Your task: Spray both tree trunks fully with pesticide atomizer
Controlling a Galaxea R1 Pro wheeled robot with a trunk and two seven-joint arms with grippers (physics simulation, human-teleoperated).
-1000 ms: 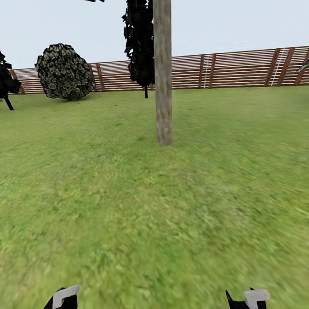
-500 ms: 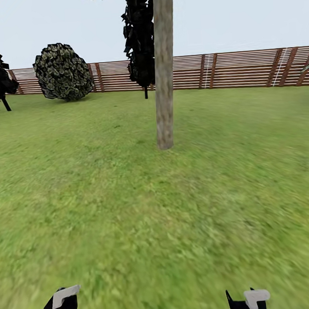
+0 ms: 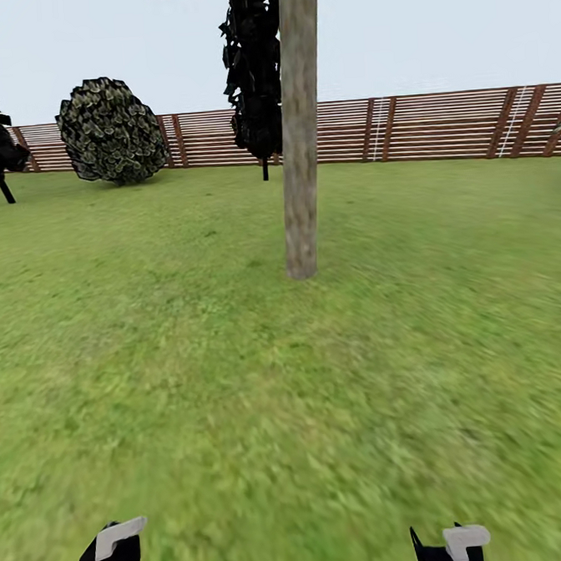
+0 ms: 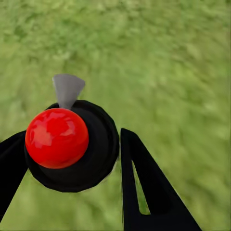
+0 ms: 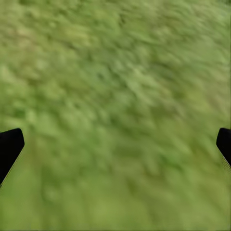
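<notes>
**Atomizer in hand, trunk ahead**

A wide lawn [image 3: 237, 375] runs back to a brown slatted fence [image 3: 437, 126], with a round bush [image 3: 111, 132] and a dark slim tree [image 3: 253, 73] along it. One thick grey-brown tree trunk [image 3: 299, 128] stands mid-lawn, well apart from the robot, bare of white specks as far as I can tell.

The left claw [image 4: 72, 159] is closed around the pesticide atomizer [image 4: 72, 144], its red cap facing up and grey nozzle pointing forward, apparently carried low for travel rather than aimed. The right claw [image 5: 115, 144] hangs spread wide and empty over the grass. Spraying likely calls for a closer approach first.
</notes>
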